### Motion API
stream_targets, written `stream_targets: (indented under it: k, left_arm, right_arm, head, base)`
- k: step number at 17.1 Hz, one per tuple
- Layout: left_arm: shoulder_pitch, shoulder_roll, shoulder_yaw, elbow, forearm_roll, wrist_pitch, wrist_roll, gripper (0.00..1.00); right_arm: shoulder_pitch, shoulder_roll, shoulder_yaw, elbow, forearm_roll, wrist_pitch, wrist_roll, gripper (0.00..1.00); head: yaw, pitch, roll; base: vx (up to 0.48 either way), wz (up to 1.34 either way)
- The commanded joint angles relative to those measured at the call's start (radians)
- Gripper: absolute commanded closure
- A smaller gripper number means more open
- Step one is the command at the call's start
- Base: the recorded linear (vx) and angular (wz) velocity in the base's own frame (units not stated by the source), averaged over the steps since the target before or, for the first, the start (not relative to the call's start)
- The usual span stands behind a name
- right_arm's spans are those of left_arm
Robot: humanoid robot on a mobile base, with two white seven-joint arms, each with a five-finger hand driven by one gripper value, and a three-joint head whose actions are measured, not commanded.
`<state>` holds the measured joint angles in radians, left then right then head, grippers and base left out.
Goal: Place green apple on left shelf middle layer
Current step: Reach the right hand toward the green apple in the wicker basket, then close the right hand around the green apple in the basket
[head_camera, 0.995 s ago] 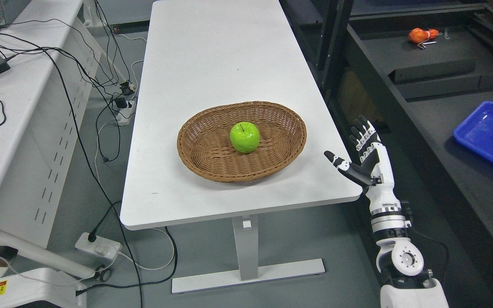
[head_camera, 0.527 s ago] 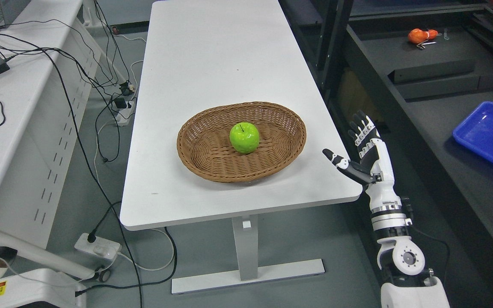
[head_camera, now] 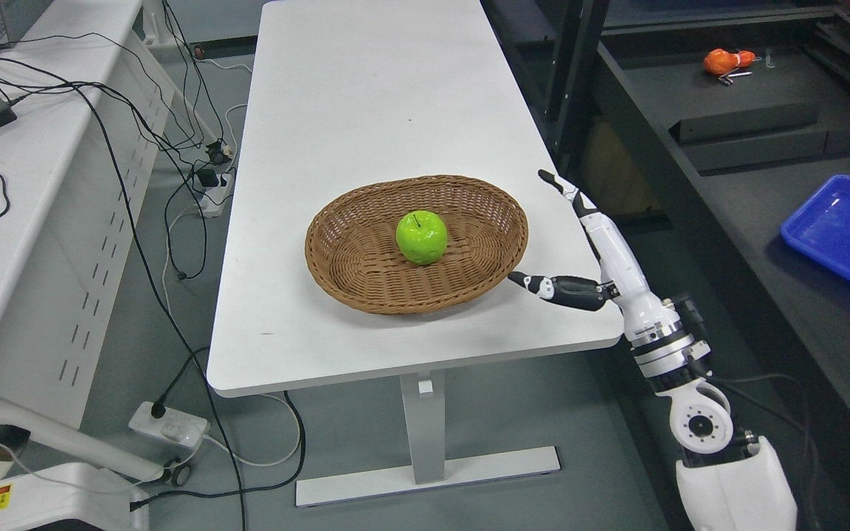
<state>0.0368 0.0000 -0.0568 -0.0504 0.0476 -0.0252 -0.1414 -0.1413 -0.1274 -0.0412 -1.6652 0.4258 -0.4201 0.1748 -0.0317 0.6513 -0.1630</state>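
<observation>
Fingers [head_camera: 580,203] of your right hand [head_camera: 602,254] are stretched straight, thumb splayed toward the basket [head_camera: 351,273], holding nothing, above the table's [head_camera: 366,96] right edge. Your apple [head_camera: 421,236] sits in the basket's middle, near the table's front edge, apart from the hand.

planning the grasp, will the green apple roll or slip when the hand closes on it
The green apple looks round and glossy, so it may slip under the fingers. It sits loose in the shallow basket, so a nudge would probably roll it, though the rim should catch it. The right hand is open beside the basket.
</observation>
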Motion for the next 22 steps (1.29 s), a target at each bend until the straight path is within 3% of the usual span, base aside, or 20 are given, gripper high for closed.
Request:
stream_targets:
  k: [1, 3, 6, 10, 16, 22]
  left_arm:
    - [0.000, 0.017, 0.000, 0.001, 0.000, 0.001, 0.000, 0.00]
    - [0.000, 0.017, 0.000, 0.001, 0.000, 0.001, 0.000, 0.00]
    - [0.000, 0.017, 0.000, 0.001, 0.000, 0.001, 0.000, 0.00]
    - [0.000, 0.017, 0.000, 0.000, 0.000, 0.001, 0.000, 0.00]
    - [0.000, 0.017, 0.000, 0.000, 0.000, 0.001, 0.000, 0.00]
    - [0.000, 0.017, 0.000, 0.000, 0.000, -0.001, 0.000, 0.00]
  right_arm:
    - [-0.059, -0.074, 0.122, -0.044, 0.086, 0.003, 0.139, 0.00]
    - [-0.127, -0.054, 0.223, -0.030, 0.120, 0.110, 0.204, 0.00]
    - [-0.251, 0.005, 0.262, 0.088, 0.220, 0.187, 0.331, 0.00]
    - [-0.362, -0.009, 0.264, 0.223, 0.226, 0.276, 0.350, 0.01]
    - [-0.435, -0.026, 0.323, 0.392, 0.232, 0.320, 0.427, 0.01]
    - [-0.428, -0.148, 0.422, 0.400, 0.232, 0.304, 0.425, 0.01]
  head:
    - [0.0000, 0.000, 0.000]
    - [0.0000, 0.000, 0.000]
    - [0.0000, 0.000, 0.000]
    - [0.0000, 0.000, 0.000]
    - [0.0000, 0.000, 0.000]
    - [0.0000, 0.000, 0.000]
  base:
    - [0.000, 0.00]
    - [0.000, 0.00]
    - [0.000, 0.00]
    - [0.007, 0.00]
    - [0.074, 0.05]
    - [0.141, 0.03]
